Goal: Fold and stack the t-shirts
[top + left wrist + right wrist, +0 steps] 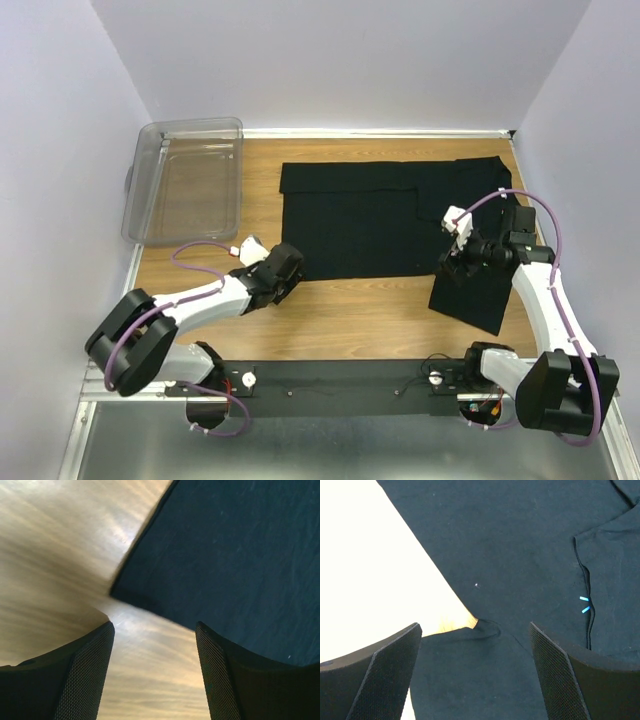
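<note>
Right gripper (474, 630): jaws wide, empty, above an edge pucker in black t-shirt (520, 540).
Black t-shirt (370, 220): flat on wooden table (350, 310), one part trailing near-right.
Logo (584, 604): two light-blue strokes, unreadable.
Left gripper (155, 627): jaws wide, empty, over bare wood by the shirt's corner.
Clear bin (185, 180): far left.

**What the views do not show**

From above, the fingertips of the left gripper (285, 272) cannot be made out, black against the near left corner of the t-shirt (360, 215). The right gripper (455, 262) covers part of the cloth's right side. In the left wrist view, the table (55, 550) is streaked with blur and the top and right edges cut the cloth off. In the right wrist view, the table is bleached white. A fold hides the logo (584, 605) except for two light-blue strokes.
</note>
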Tool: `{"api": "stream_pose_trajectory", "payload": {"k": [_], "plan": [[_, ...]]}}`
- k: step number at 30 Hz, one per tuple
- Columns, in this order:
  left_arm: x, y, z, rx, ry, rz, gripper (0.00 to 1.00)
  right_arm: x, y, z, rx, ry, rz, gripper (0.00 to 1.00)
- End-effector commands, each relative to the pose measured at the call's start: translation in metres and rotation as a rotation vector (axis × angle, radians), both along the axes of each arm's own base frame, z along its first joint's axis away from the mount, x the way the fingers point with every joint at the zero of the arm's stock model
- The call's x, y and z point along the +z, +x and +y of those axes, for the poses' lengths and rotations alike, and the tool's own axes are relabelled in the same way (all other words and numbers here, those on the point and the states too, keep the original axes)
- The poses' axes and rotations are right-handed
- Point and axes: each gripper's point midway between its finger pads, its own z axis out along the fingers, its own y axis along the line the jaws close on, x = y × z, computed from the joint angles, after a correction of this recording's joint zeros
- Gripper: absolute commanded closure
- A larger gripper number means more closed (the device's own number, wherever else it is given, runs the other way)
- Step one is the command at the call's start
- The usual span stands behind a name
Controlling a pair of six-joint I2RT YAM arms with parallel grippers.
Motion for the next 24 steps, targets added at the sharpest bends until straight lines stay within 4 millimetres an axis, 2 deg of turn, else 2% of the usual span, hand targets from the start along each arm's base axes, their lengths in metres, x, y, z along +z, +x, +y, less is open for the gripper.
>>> {"api": "stream_pose_trajectory", "payload": {"k": [1,4,10,14,16,20,22,24], "plan": [[-0.024,0.002,0.021,0.071,0.111,0.044,0.31,-0.005,-0.01,-0.004,-0.008,-0.027,0.035,0.06],[-0.027,0.006,0.025,0.088,0.14,0.047,0.44,-0.007,-0.01,-0.013,-0.034,-0.077,0.041,0.06],[-0.023,0.014,0.049,0.139,0.202,0.028,0.52,-0.019,-0.009,-0.032,-0.107,-0.162,0.085,0.06],[-0.023,0.019,0.055,0.129,0.209,0.027,0.63,-0.021,-0.01,-0.029,-0.114,-0.136,0.11,0.06],[-0.023,0.021,0.057,0.113,0.214,0.025,0.76,-0.019,-0.009,-0.027,-0.114,-0.124,0.11,0.07],[-0.02,0.031,0.062,0.089,0.216,-0.006,0.8,-0.015,-0.008,-0.022,-0.114,-0.088,0.115,0.07],[-0.017,0.033,0.061,0.073,0.209,-0.021,0.92,-0.015,-0.008,-0.021,-0.112,-0.086,0.114,0.07],[-0.015,0.036,0.059,0.048,0.198,-0.043,0.95,-0.016,-0.009,-0.021,-0.111,-0.086,0.115,0.07]]}}
